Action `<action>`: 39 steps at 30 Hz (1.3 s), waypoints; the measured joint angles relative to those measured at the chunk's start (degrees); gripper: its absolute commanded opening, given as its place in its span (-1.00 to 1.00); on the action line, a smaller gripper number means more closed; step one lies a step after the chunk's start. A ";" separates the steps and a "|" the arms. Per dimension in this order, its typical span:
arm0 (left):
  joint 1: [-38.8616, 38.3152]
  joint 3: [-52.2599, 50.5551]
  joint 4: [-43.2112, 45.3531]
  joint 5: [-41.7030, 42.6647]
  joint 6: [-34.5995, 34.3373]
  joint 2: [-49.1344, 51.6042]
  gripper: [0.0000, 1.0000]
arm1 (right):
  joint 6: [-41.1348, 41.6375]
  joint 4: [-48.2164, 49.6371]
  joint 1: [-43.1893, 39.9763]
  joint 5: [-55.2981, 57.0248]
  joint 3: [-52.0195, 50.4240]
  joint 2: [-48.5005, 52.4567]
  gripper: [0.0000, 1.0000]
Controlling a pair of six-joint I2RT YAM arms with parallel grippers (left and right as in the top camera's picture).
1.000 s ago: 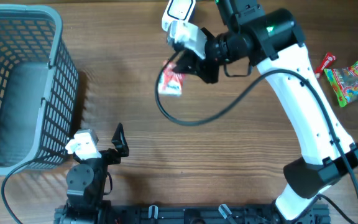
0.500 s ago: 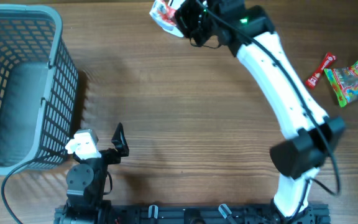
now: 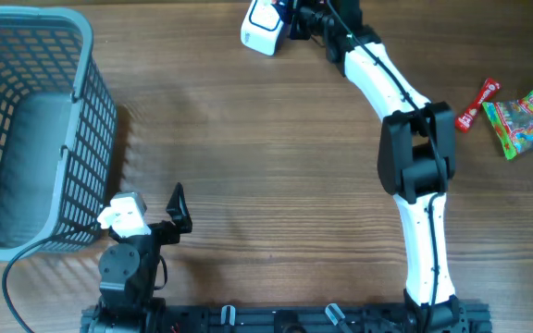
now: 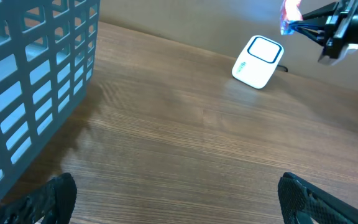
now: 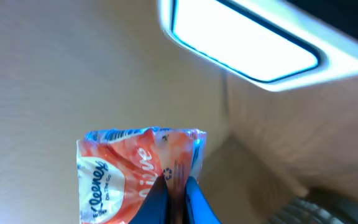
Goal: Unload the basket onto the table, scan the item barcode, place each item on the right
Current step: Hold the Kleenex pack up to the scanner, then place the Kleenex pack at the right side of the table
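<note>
**Right arm.** The right arm (image 3: 378,79) is stretched almost fully from its base at the near edge of the table (image 3: 276,157) to the far edge. Its dark elbow joint sits about midway and the forearm angles left towards the scanner (image 3: 265,25). The wrist is at the top margin of the overhead view, partly cut off.

**Right jaws.** The right jaws are pressed together on the tissue packet (image 5: 135,174), pinching it at the lower edge. In the right wrist view the two fingers (image 5: 194,198) meet on the wrapper.

**Task item.** The tissue packet is orange-red and white with partial brand lettering. It is held in the air, clear of the table, just right of the scanner and above it in the left wrist view (image 4: 288,15). The scanner's lit window (image 5: 247,37) fills the upper right of the right wrist view, close to the packet. No barcode can be made out on the visible face. The overhead view does not show the packet clearly.

**Left arm.** The left arm (image 3: 128,264) is folded compactly at the near left edge, beside the grey basket (image 3: 91,111). The left jaws are spread wide, with a tip at each lower corner of the left wrist view, and they hold nothing.

**Other items.** A small red packet (image 3: 479,102) and a colourful sweets bag (image 3: 526,116) lie at the right edge of the table, the red packet close beside the right arm's elbow.
</note>
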 measured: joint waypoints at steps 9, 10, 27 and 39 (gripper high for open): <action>0.00 0.00 0.00 0.00 -0.02 0.00 1.00 | 0.26 2.51 1.07 -3.04 1.03 6.01 -0.91; 0.00 0.00 0.00 0.00 -0.02 0.00 1.00 | 0.26 0.15 1.01 -3.67 1.86 6.01 -0.91; 0.00 0.00 0.00 0.00 0.00 0.09 1.00 | -32.24 -93.81 -22.93 46.93 -1.60 -31.89 -0.91; 0.00 0.00 -0.02 0.00 -0.02 0.09 1.00 | -53.42 -77.61 -43.52 54.21 -20.87 -28.79 1.00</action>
